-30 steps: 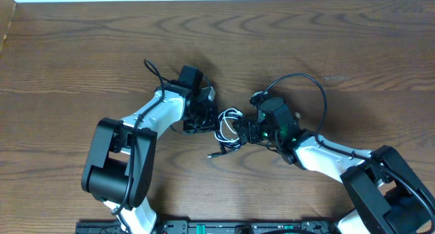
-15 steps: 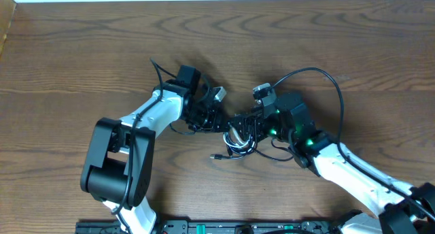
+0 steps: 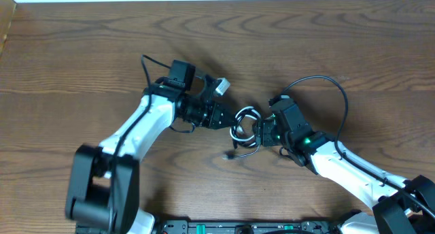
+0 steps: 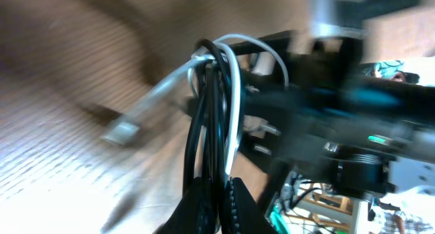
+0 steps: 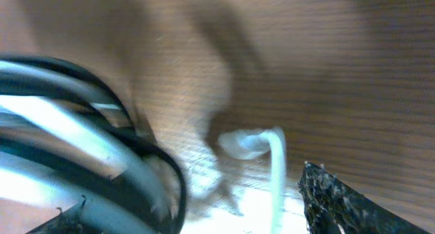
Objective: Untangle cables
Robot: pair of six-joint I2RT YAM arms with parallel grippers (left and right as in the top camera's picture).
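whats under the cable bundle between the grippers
Bare wooden table shows around the cables, and one plug end sticks out on the near side. The spot straight beneath the loops is covered by them.

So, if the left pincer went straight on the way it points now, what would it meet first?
Past the cables it grips, the left pincer would probably meet the right pincer first; depth is unclear.

**One Eye Above, Two at the Wrists**

The overhead view looks straight down on the table point(image 3: 81, 50) from well off, taking in most of the left arm point(image 3: 144, 120) and right arm point(image 3: 340, 162). The left wrist view sits close, looking along its own fingers point(image 4: 241, 203) past the cables point(image 4: 214, 111) toward the right arm. The right wrist view sits closer still, facing down at the tabletop. All three share the cables.
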